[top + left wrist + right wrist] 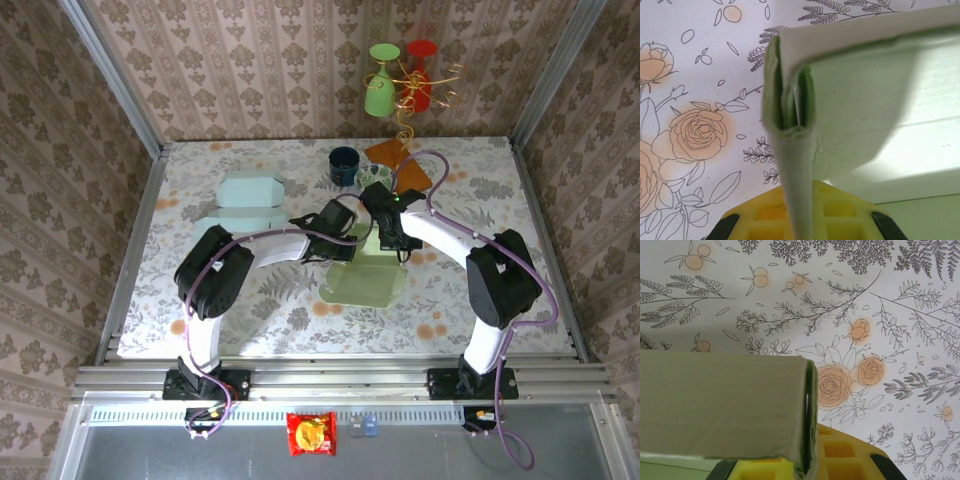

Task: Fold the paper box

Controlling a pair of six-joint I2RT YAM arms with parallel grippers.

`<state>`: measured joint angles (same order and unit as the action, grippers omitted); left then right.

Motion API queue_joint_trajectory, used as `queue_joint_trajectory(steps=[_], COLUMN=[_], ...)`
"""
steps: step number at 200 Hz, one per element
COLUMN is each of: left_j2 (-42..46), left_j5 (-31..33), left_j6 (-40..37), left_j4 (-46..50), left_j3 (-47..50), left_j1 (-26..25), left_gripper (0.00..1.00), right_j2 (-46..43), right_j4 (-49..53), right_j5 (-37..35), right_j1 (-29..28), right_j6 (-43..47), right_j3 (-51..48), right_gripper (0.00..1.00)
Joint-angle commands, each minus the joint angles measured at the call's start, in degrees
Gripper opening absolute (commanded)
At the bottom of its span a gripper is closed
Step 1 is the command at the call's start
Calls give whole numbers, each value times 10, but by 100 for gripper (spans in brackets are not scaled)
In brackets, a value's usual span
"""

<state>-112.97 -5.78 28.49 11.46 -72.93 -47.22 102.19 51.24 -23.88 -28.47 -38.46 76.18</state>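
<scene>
Left hand (801, 224) tight on paper box (875, 95)

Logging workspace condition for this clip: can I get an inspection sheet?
Surface: floral table, flat.
Job's things: green box, part folded, mid-table.
Clutter: mint boxes, cup, orange sheet, snack packet beyond the near edge.
Grippers: left tool and right tool each shut on a green box wall.
Cables: purple cables along both arms.
Surroundings: patterned walls, metal frame, goblets hanging at back.

Left end effector (348, 235) and right end effector (398, 245) touch the green paper box (365, 282) mid-counter (520, 200). 2 pale blue boxes (248, 192) lie far-left.
</scene>
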Motion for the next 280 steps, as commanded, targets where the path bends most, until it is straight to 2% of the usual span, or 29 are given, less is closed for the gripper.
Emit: queue_joint_trajectory(steps=[1,57,71,92,135,173,195,217,255,280], left_j2=[4,28,37,48,91,144,185,223,257,256], left_j5=[32,-9,-30,-64,-96,-82,-59,-59,-88,-118], left_j6=[-17,-17,-7,10,27,55,54,58,78,106], left_j4=[59,67,57,33,-13,-28,-23,-19,-20,-53], left_j3=[-6,-36,-34,-27,-30,-33,-17,12,87,137], left_j1=[-2,-2,1,6,14,37,54,74,84,74], left_gripper=[5,47,53,57,63,61,59,58,52,48], right_j2=[9,6,2,-1,-15,-53,-102,-149,-215,-217], right_j4=[19,17,13,8,-5,-32,-88,-133,-201,-266], right_j5=[-19,-2,7,22,65,122,203,252,314,362], right_j1=[7,15,21,31,59,108,171,217,242,239], right_j6=[-16,-36,-43,-52,-83,-149,-237,-321,-540,-675], right_j3=[15,0,-7,-18,-52,-112,-196,-261,-369,-418], right_gripper=[0,0,0,0,0,0,0,0,0,0])
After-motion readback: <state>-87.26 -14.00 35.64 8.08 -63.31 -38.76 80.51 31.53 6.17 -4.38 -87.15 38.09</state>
